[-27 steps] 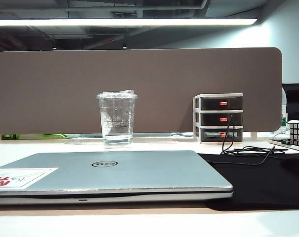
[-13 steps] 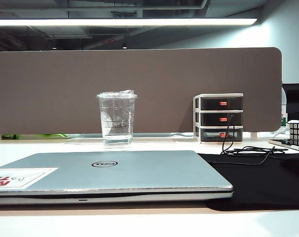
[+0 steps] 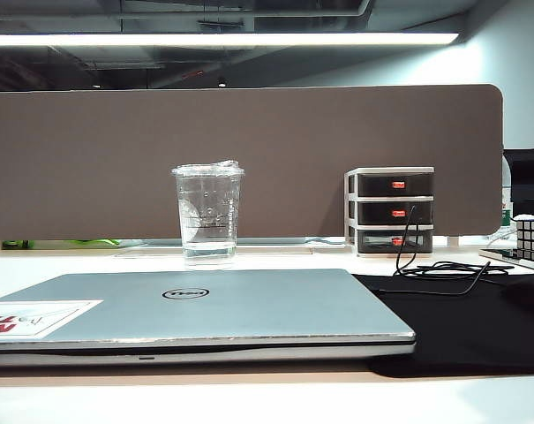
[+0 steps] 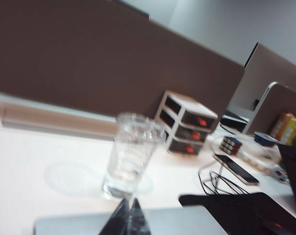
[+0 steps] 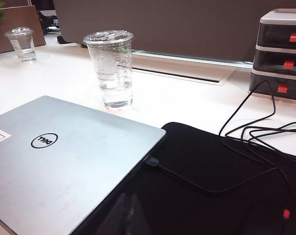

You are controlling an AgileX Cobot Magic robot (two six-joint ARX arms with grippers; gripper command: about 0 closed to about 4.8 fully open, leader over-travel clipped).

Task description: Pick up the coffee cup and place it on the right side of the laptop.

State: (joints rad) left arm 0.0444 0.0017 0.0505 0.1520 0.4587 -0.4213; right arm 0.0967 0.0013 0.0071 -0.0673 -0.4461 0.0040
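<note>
The surface [image 3: 267, 402] and laptop [image 3: 196, 309] looked the same as a second ago. The cup [image 3: 208, 214] stood upright beyond the laptop's far edge, untouched, not yet carried to the black mat [image 3: 461, 327] on the right. Only the left wrist view blurred, suggesting a stirring arm. The left claw [image 4: 128, 217] was pinched together, short of the cup. The right claw [image 5: 124, 215] was dim; it was shut, empty.
</note>
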